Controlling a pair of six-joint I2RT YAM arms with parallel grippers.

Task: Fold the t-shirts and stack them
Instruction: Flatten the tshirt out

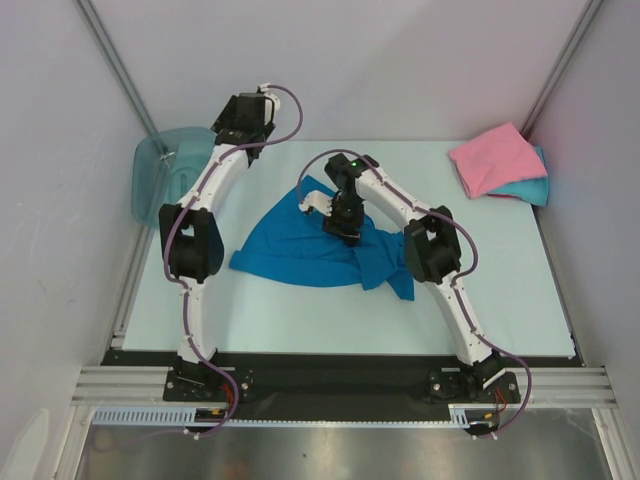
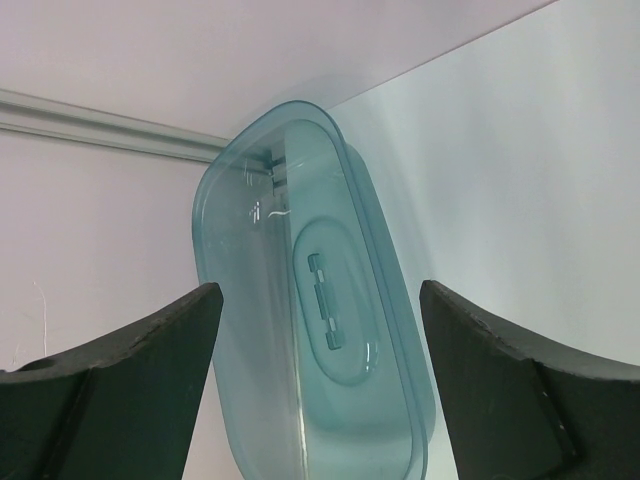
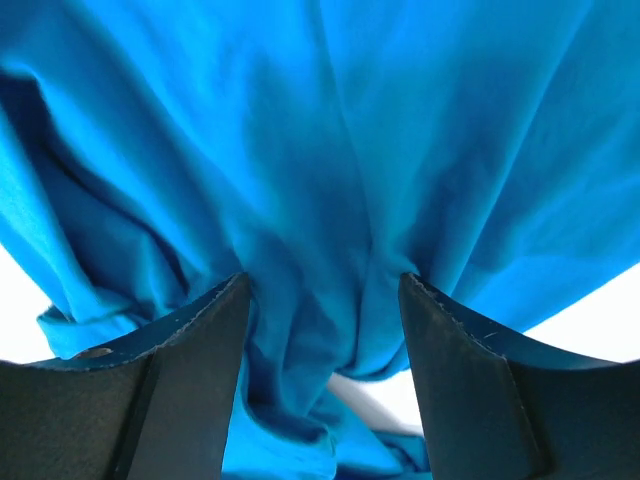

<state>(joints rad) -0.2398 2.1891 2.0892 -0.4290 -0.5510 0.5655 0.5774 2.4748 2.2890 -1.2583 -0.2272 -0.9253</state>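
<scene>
1. Top view: there are three shirts, one bin and two arms.
   - The blue shirt lies rumpled and partly spread in the middle of the table.
   - The pink shirt is folded at the far right corner. It rests on the turquoise shirt, which shows only as a strip along its right and near edges. The two make one stack, well apart from the blue shirt.
   - The bin is at the far left edge of the table, against the side wall and just beside the left arm.
   - The right gripper points down onto the blue shirt near its right half.

2. Left wrist view: there is one bin and two fingers.
   - The left gripper has its jaws wide apart with nothing between them, clear of the table.
   - The bin fills the gap in the view beyond the fingers, without touching them.
   - An oblong moulded panel shows through the bin's clear teal plastic. No shirt appears in this view.

3. Right wrist view: there is one shirt and two fingers.
   - Blue cloth fills nearly the whole frame in long creases.
   - The right gripper's jaws stand apart, with the blue shirt beyond them and nothing gripped in the gap.
   - Pale table shows at the lower corners.
</scene>
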